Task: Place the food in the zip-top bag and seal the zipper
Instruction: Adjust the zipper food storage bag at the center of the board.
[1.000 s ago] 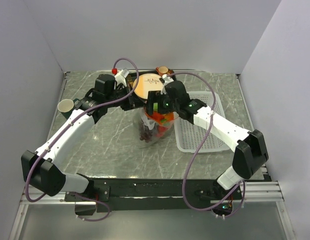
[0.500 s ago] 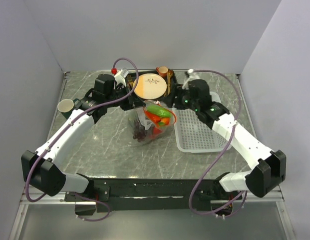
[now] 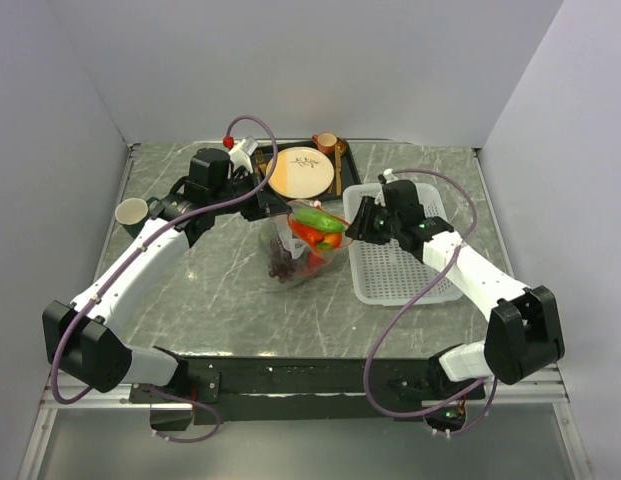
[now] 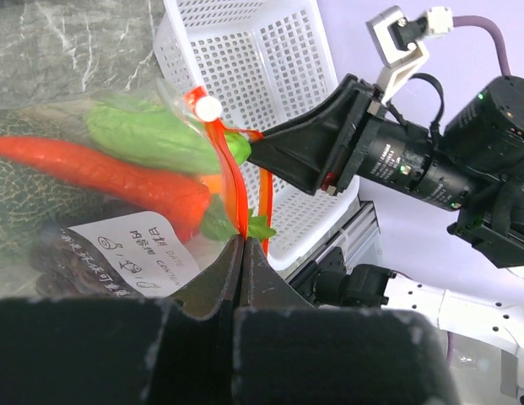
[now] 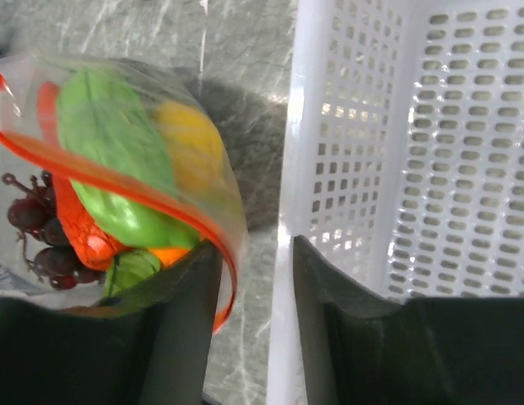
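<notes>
The zip-top bag (image 3: 300, 262) stands mid-table, holding a green cucumber (image 3: 312, 216), a carrot (image 4: 118, 179), a yellow pear (image 5: 190, 139) and dark grapes (image 5: 29, 215). My left gripper (image 3: 278, 212) is shut on the orange-red zipper (image 4: 240, 190) at the bag's left end; its jaws (image 4: 239, 243) pinch the strip. My right gripper (image 3: 352, 225) is at the bag's right end. Its jaws (image 5: 253, 261) stand apart, and the zipper's curved end (image 5: 229, 278) lies against the left finger (image 5: 186, 321), not pinched.
A white mesh basket (image 3: 400, 270) lies just right of the bag, its rim (image 5: 287, 253) between my right fingers. A dark tray with a plate (image 3: 302, 172) and a cup (image 3: 326, 142) sits behind. A small cup (image 3: 131, 212) stands far left.
My right arm pulled off the bag's top, swung right, then came back low to the bag's right end with its jaws narrowing. The bag stayed standing. My left gripper kept its hold.
</notes>
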Robot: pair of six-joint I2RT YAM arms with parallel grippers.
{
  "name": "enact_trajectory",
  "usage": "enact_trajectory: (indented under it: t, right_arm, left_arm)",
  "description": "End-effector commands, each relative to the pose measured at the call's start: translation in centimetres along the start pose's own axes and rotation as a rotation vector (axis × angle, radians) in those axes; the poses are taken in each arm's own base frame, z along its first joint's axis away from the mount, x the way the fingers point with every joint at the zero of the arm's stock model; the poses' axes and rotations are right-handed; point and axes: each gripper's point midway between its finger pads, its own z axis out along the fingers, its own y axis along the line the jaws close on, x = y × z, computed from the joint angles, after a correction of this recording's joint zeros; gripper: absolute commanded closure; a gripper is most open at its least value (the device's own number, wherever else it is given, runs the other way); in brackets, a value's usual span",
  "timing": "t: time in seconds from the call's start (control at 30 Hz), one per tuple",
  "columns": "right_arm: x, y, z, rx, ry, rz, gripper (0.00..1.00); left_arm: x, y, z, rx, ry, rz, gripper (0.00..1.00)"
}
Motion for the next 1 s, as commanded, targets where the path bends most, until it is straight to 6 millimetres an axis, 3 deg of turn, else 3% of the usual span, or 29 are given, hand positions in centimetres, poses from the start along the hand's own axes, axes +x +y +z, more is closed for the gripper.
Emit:
enact_trajectory:
  t: [0.0,0.07,0.17,0.3,0.33,0.37,0.47,0.5,0.6,0.7,0.77,0.97]
  right_arm:
    - [-2.0,1.7,0.5,-0.058,-0.038,-0.01,0.81]
    - [-2.3,2.5,0.4,-0.087,-0.035,-0.018,0.97]
    - [-3.2,4.5,-0.9,-0.173,-0.066,-0.028,1.0]
    - [-5.7,9.9,-5.8,-0.315,-0.185,-0.093,1.0]
    - [-5.2,12.1,-6.8,-0.365,-0.188,-0.138,1.0]
    - [-5.9,14.1,-8.3,-0.415,-0.218,-0.165,1.0]
    - [-4.7,18.5,-9.5,-0.541,-0.15,-0.243,1.0]
    - [-3.8,18.6,-7.6,-0.521,-0.092,-0.244,1.0]
    - [-2.5,19.4,-5.9,-0.5,-0.036,-0.265,1.0]
    - [-2.5,18.9,-4.9,-0.45,-0.044,-0.24,1.0]
    - [-2.5,17.2,-3.3,-0.338,-0.024,-0.234,1.0]
    - [-2.2,14.1,-1.4,-0.165,-0.001,-0.211,1.0]
  left_arm:
    - [-1.8,-2.6,-0.9,0.088,-0.07,0.05,0.99]
    - [-1.8,-2.3,-0.8,0.079,-0.067,0.048,0.99]
    - [-1.6,-2.0,-0.6,0.071,-0.064,0.045,0.99]
    - [-1.4,-1.0,0.2,0.045,-0.046,0.039,0.99]
    - [-1.5,-1.0,0.4,0.045,-0.044,0.038,0.99]
    - [-1.5,-0.9,0.7,0.046,-0.038,0.035,0.99]
    - [-2.0,-2.7,1.2,0.142,-0.034,0.022,0.99]
    - [-2.0,-3.6,1.4,0.173,-0.029,0.005,0.99]
    - [-2.4,-4.1,2.1,0.174,-0.038,0.011,0.99]
    - [-2.7,-2.7,1.6,0.094,-0.085,0.006,0.99]
    - [-2.9,-2.3,0.5,0.075,-0.117,0.002,0.99]
    - [-4.8,-2.0,-2.8,0.012,-0.207,0.024,0.99]
